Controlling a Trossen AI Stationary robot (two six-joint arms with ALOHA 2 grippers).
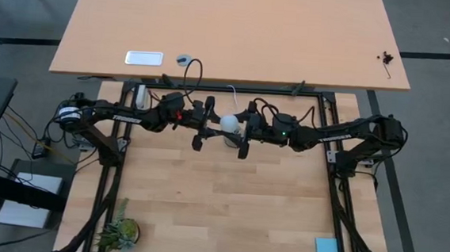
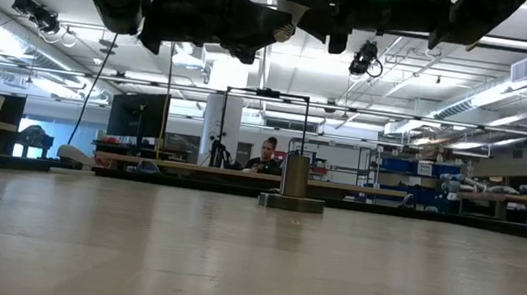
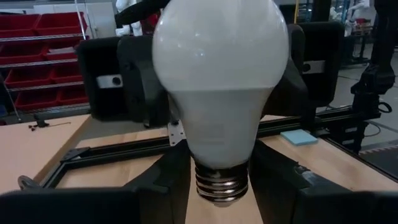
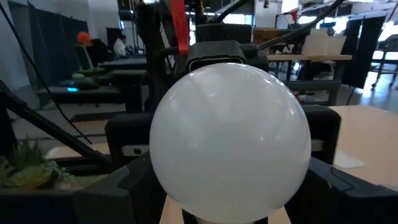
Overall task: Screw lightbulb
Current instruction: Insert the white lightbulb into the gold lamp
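Lightbulb: we see the white lightbulb (image 1: 230, 124) held in the air above the far middle of the light wooden table (image 1: 219, 205), between the two arms; in the left wrist view its screw base (image 3: 218, 183) points down and the round dome is up.

Right gripper: we find the right gripper (image 1: 243, 130) reaching in from the right, its dark fingers (image 4: 134, 180) still open around the sides of the bulb's dome (image 4: 230, 140), so it does not yet carry the bulb.

Left gripper: we place the left gripper (image 1: 203, 124) just beside the bulb on the left side, facing the right one; its fingers (image 3: 158, 180) hold the bulb by its neck.

Socket: in the low view we note a grey socket (image 2: 294, 184) standing upright on the table's far part, well below both grippers.

Table edge: we spot a small green plant (image 1: 120, 231) at the near left corner and a blue pad (image 1: 327, 248) at the near right corner.

Background: we see a second wooden table (image 1: 231, 31) beyond, with a white tray (image 1: 144, 58) on it.
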